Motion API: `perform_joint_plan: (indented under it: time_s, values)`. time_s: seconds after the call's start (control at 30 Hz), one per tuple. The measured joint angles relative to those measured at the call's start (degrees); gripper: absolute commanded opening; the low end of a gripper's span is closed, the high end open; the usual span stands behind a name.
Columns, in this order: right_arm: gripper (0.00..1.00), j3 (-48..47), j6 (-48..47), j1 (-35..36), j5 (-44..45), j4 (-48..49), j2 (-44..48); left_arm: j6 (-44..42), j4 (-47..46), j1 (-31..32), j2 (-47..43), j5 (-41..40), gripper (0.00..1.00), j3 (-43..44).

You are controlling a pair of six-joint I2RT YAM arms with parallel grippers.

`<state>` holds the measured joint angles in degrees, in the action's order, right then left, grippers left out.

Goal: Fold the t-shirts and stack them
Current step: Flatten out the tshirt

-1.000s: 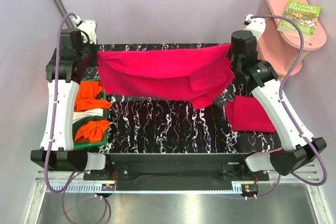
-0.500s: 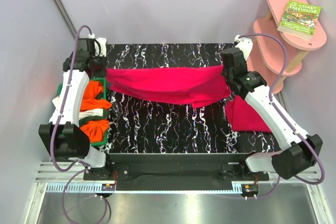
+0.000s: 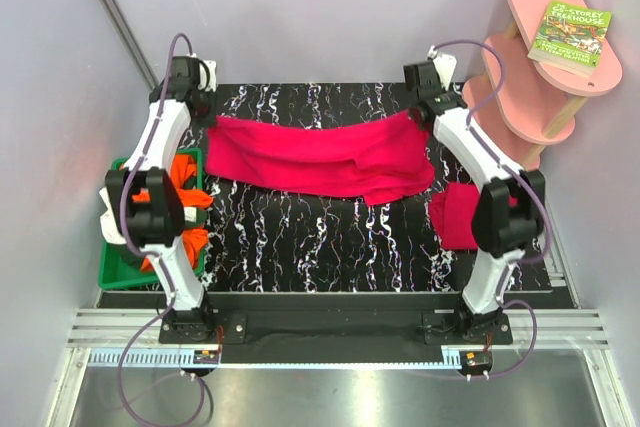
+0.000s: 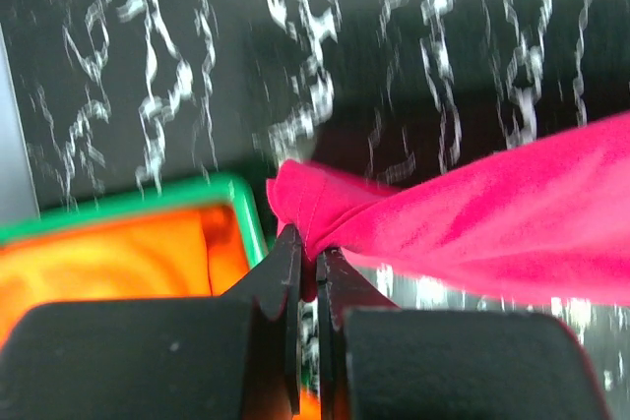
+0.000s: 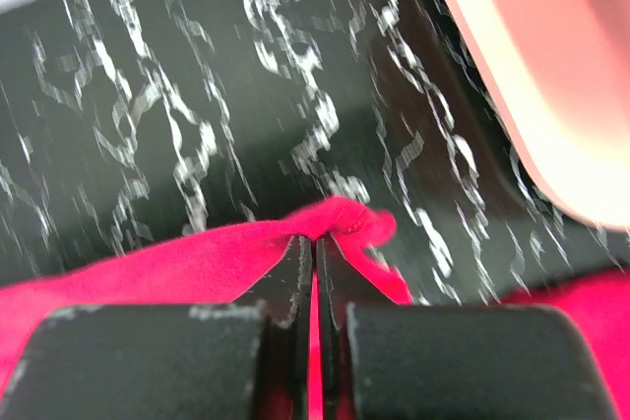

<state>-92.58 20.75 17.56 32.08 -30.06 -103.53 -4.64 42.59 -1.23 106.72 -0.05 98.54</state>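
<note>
Left fingers point(image 4: 283, 277) are closed to a sliver on a corner of the crimson t-shirt point(image 3: 320, 157) near the table's point(image 3: 330, 242) far-left corner. Their wrist view shows the green tray point(image 4: 241, 199) and orange cloth point(image 4: 98, 263) just beside that grip. The shirt stretches across the table's far half. Right fingers point(image 5: 293, 282) pinch its other end, equally tight, near the far-right corner. The top view adds a folded crimson t-shirt point(image 3: 468, 219) at the right edge.

The only words I can read are "STOREY TREEHOUSE", on the green cover of a book point(image 3: 570, 32) lying on the pink shelf point(image 3: 525, 2), off to the right of my right gripper point(image 5: 314, 241). The number before them is too small.
</note>
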Motion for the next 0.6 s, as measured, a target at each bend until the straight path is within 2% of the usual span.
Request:
perform_joint_plan:
  time_s: [0.07, 0.13, 0.27, 0.3, 0.33, 0.43, 0.5, 0.6]
  values:
    - [0.0, -5.1, 0.0, -0.9, -0.3, 0.3, -4.6, 0.3, -0.4, 0.0, 3.7, -0.6, 0.01, 4.0]
    - [0.0, -10.7, -0.2, -1.8, -0.8, 0.5, -9.5, 0.5, -0.7, 0.0, 7.0, -1.2, 0.11, 7.8]
    - [0.34, -17.9, -0.2, -3.2, -2.3, 1.1, -16.3, 0.8, -1.1, 0.0, 11.3, -1.9, 0.46, 12.5]
    - [0.49, -19.1, -0.3, -3.5, -2.8, 1.2, -17.7, 1.2, -1.2, 0.0, 11.8, -2.1, 0.6, 13.0]
    - [0.53, -20.0, -0.3, -3.7, -3.1, 1.4, -18.8, 1.1, -1.2, 0.0, 12.0, -2.2, 0.64, 13.1]
    - [0.66, -20.5, -0.3, -4.2, -3.9, 1.3, -20.1, 1.6, -1.4, 0.0, 12.0, -2.5, 0.7, 13.1]
    - [0.67, -20.3, -0.2, -4.2, -4.6, 1.1, -20.1, 1.8, -1.6, 0.0, 12.0, -2.4, 0.71, 13.1]
    - [0.64, -17.0, 0.1, -4.2, -6.1, 2.6, -18.1, 2.0, -2.1, 0.0, 10.7, -2.2, 0.71, 11.5]
